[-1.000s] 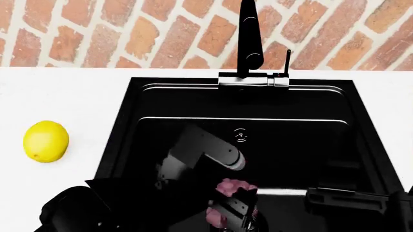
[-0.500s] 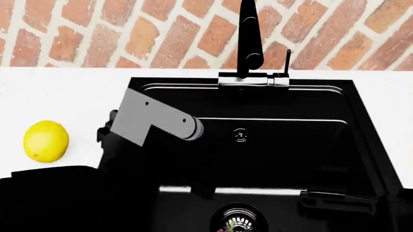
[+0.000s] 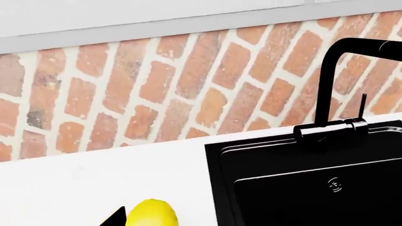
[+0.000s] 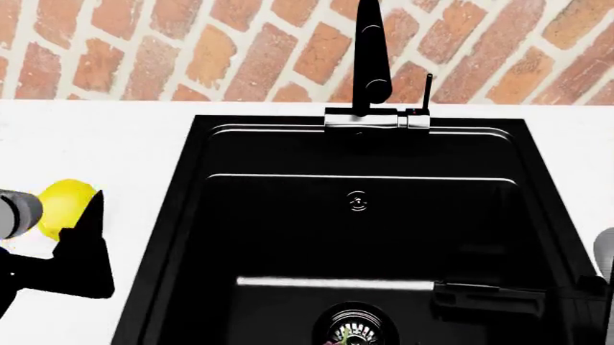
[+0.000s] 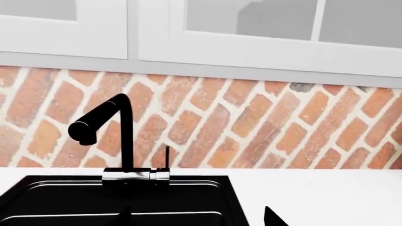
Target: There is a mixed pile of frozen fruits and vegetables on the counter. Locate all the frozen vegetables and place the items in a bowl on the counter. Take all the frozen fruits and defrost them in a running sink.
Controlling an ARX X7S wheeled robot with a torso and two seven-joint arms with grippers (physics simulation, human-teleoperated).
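- The deep rectangular matte black sink [image 4: 364, 237] fills the middle of the head view, set into the plain smooth white counter [image 4: 96, 136].
- A round metal drain [image 4: 353, 327] sits at the bottom centre of that frame; a tiny purplish speck shows at its lower edge, too small to identify.
- A small round overflow hole [image 4: 357, 202] marks the sink's back wall, below the thin black tap [image 4: 372, 57] that rises to the top centre against a red-brick wall [image 4: 144, 43].
- The tap's chrome base [image 4: 376, 118] and thin lever stand on the sink's rear rim.
- The smooth bright yellow lemon [image 4: 65, 207] lies on the counter at the left edge of the head view, well apart from the sink's left rim.
- The left gripper [image 4: 67, 262] — a dark shape at lower left — lies just in front of the lemon and overlaps its lower right side; I cannot tell whether its jaws are spread or closed, or whether it touches the fruit.
- The left wrist view shows the lemon at its bottom edge with one dark fingertip [image 3: 115, 219] just beside it.
- The right gripper [image 4: 489, 295] — dark against the sink's lower right — is too blended with the black basin to read its jaws.
- The right wrist view shows white cabinet fronts [image 5: 201, 33] above the brick.
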